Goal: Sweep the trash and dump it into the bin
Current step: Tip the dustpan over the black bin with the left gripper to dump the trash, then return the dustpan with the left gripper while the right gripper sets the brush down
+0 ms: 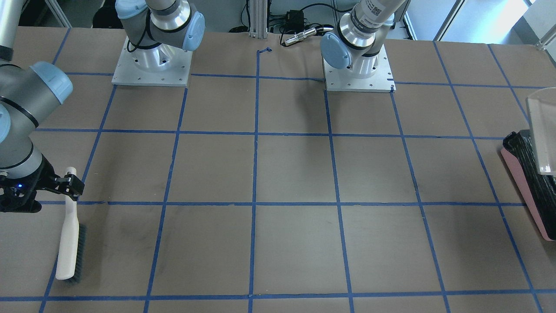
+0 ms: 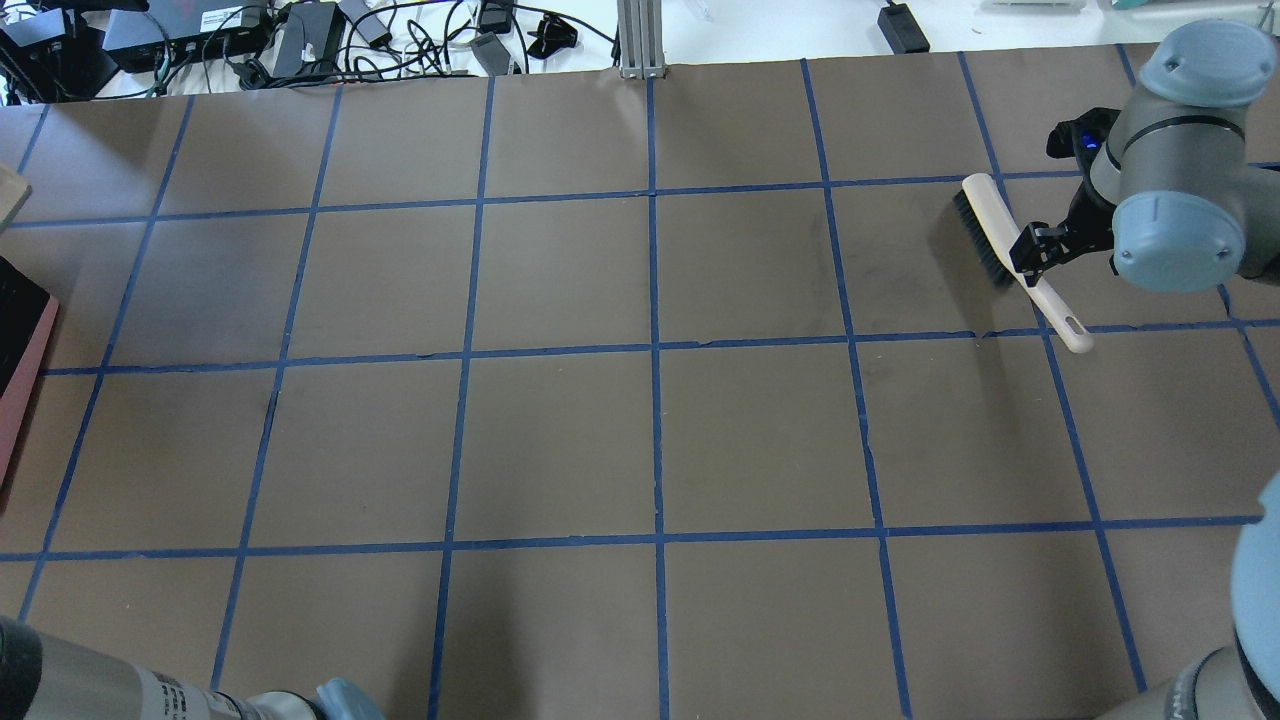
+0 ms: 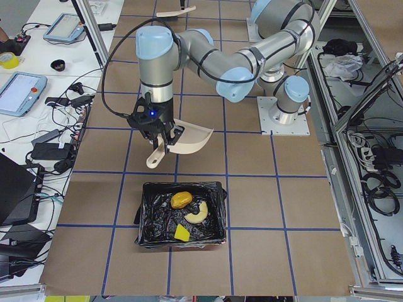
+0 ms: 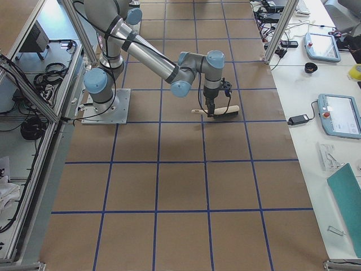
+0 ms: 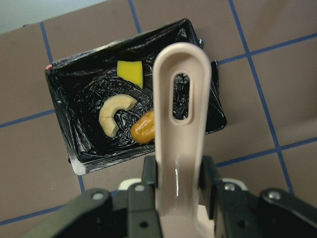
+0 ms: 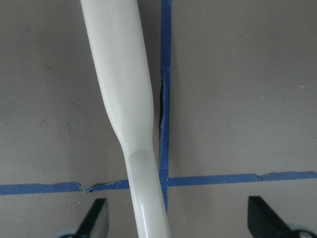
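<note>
All three trash pieces lie inside the bin (image 3: 141,211), which is lined with a black bag: an orange lump (image 3: 181,200), a tan curved piece (image 3: 196,212) and a yellow wedge (image 3: 182,233). My left gripper (image 5: 179,181) is shut on the handle of the beige dustpan (image 3: 189,139), which hangs tilted just beyond the bin. Across the table, a white brush (image 1: 69,230) with dark bristles lies flat. My right gripper (image 6: 181,223) is open, its fingers well apart on either side of the brush handle (image 6: 124,99).
The bin (image 1: 527,191) stands at the table's end on my left. Both arm bases (image 1: 152,65) are bolted at the table's rear. Blue tape lines grid the brown tabletop (image 2: 650,400). Cables and power bricks (image 2: 300,35) lie beyond the far edge.
</note>
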Controlling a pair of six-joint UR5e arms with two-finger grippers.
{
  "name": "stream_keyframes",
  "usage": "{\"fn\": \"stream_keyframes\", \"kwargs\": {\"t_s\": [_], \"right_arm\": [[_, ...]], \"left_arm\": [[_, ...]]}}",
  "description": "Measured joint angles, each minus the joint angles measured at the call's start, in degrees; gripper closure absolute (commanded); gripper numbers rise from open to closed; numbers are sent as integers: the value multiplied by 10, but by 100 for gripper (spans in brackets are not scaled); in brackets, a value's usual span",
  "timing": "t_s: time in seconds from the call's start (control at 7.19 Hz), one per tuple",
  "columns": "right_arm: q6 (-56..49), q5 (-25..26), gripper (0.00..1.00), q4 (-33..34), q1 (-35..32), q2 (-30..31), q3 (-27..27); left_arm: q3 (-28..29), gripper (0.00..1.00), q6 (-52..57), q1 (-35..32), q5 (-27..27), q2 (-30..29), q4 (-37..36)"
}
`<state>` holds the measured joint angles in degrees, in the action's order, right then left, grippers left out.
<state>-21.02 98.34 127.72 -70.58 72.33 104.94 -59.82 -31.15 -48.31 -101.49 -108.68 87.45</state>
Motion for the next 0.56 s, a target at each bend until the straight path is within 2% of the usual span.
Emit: {"fn": "stream_keyframes", "kwargs": {"t_s": [0.28, 0.56], "right_arm": [[5, -8, 0, -20, 0, 31, -3], [21, -36, 0, -91, -2, 56, -36]], "left_arm": [[-2, 100, -45, -28, 36, 27, 64], [-6, 100, -156, -92, 67, 20, 92]]}}
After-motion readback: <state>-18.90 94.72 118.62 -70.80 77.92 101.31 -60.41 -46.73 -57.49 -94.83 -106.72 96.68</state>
